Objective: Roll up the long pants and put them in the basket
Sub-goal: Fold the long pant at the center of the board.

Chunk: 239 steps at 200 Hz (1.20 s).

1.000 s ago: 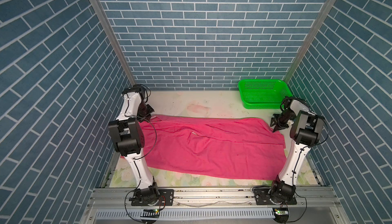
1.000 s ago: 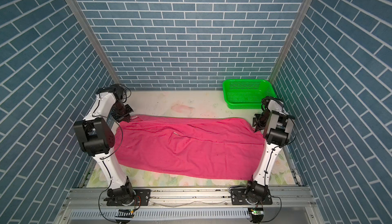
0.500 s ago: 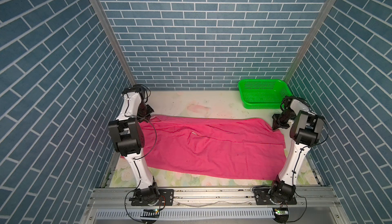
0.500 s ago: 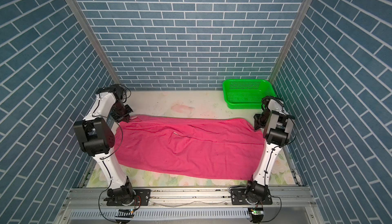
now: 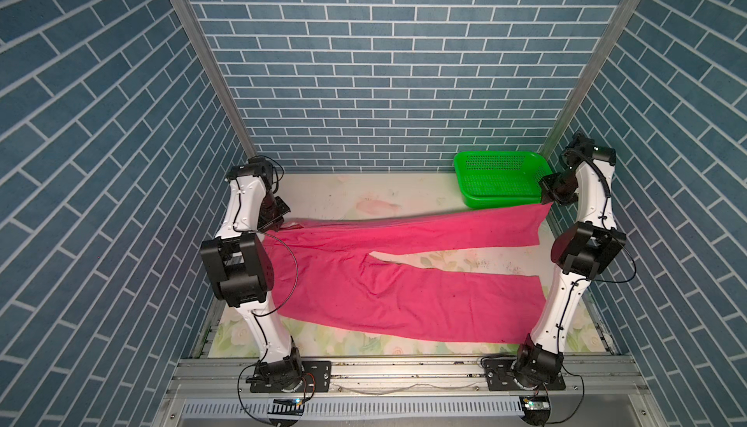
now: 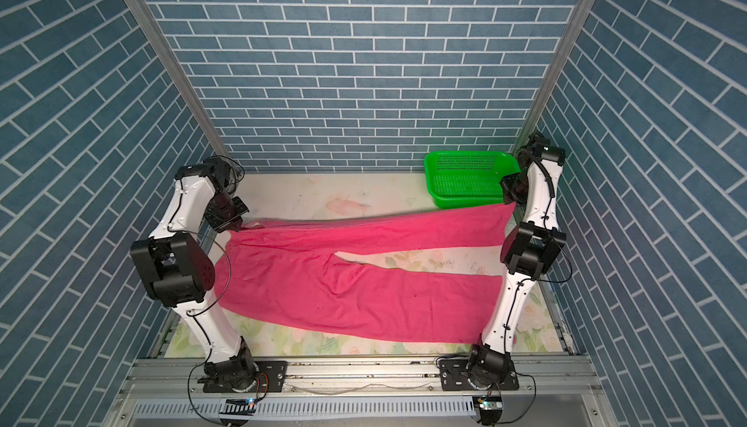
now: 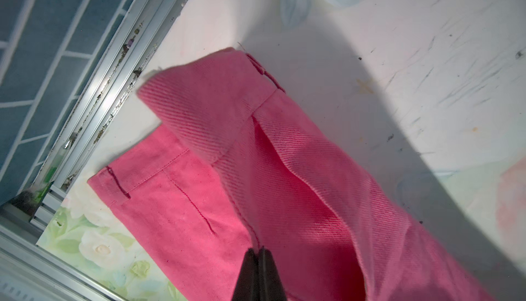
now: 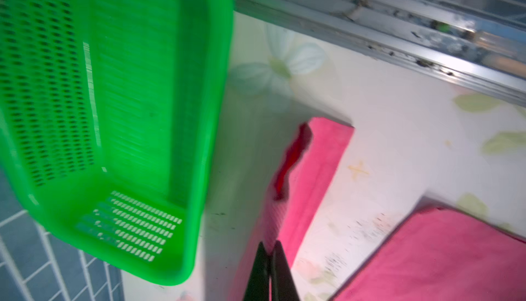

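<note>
Since the earlier frames, the upper leg of the pants (image 5: 404, 295) has been drawn off the lower one and carried toward the far side, so that a wedge of bare table (image 5: 465, 259) is now exposed between the two legs. The right gripper (image 5: 549, 205) is clamped on the cuff of the far leg and raised above the table at the far right, just beside the basket (image 5: 501, 202) of green plastic; the left gripper (image 5: 279, 223) is pinched on the far corner of the waistband at the left, its fingertips (image 7: 250, 265) pressed together on the cloth. The far leg is held stretched and slightly aloft between the two grips, while the near leg and the seat lie flat, spanning the table from left to right. The change is judged to be a spreading step made ahead of the roll; no rolling is yet begun. The table is covered by a pale flowered sheet, scuffed and stained, and is enclosed on three sides by blue brick-patterned walls (image 5: 384, 61), with a metal rail (image 5: 404, 368) along the near edge
</note>
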Each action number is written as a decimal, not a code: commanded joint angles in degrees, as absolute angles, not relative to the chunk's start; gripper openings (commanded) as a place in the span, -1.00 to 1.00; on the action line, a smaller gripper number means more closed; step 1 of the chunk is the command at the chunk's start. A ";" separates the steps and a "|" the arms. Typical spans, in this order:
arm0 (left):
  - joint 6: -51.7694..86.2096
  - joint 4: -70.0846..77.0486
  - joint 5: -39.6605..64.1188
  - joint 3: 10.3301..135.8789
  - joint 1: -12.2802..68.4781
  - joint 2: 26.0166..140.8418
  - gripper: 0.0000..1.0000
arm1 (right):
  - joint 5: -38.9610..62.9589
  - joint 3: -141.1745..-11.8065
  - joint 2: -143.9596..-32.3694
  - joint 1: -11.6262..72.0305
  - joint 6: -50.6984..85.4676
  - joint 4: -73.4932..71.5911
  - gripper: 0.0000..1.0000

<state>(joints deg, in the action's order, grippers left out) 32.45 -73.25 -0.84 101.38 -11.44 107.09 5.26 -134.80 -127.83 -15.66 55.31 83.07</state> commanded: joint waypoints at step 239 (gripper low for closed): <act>31.19 -75.94 3.87 91.59 -17.61 88.79 -1.00 | 6.09 -101.42 -94.18 -18.84 46.21 93.10 -1.00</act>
<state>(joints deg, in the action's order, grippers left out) 31.99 -74.89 3.07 93.73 -16.47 92.97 7.16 -102.94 -98.28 -17.91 48.97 87.29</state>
